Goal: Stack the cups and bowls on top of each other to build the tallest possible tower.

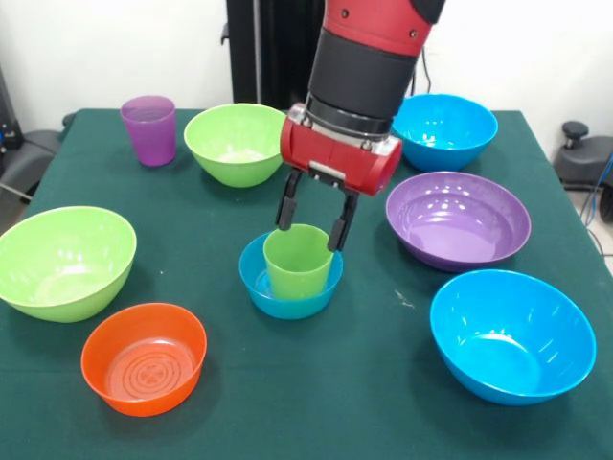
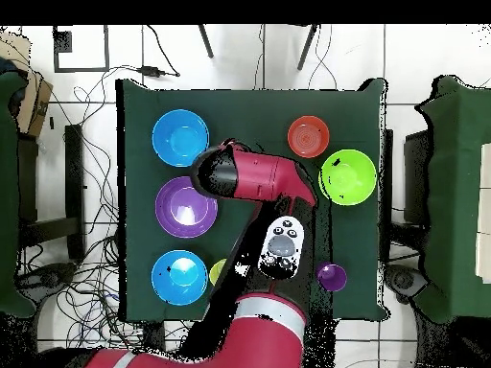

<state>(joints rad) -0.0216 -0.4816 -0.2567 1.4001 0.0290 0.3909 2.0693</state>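
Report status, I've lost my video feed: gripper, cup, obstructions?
Gripper open, fingers straddling the green cup. Cup upright inside the small blue bowl. Nothing blocking; purple bowl sits clear.

A green cup (image 1: pixel 298 261) sits in a small blue bowl (image 1: pixel 290 280); purple cup (image 1: pixel 149 128) far left, orange bowl (image 1: pixel 145 357) near left (faint concentric rings inside), on a dark green table (image 1: pixel 316 402).

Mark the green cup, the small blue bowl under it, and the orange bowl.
green cup (image 1: pixel 298 264), front view, on its front wall below the rim.
small blue bowl (image 1: pixel 257 287), front view, on its left outer wall.
orange bowl (image 1: pixel 113 337), front view, on its left rim.
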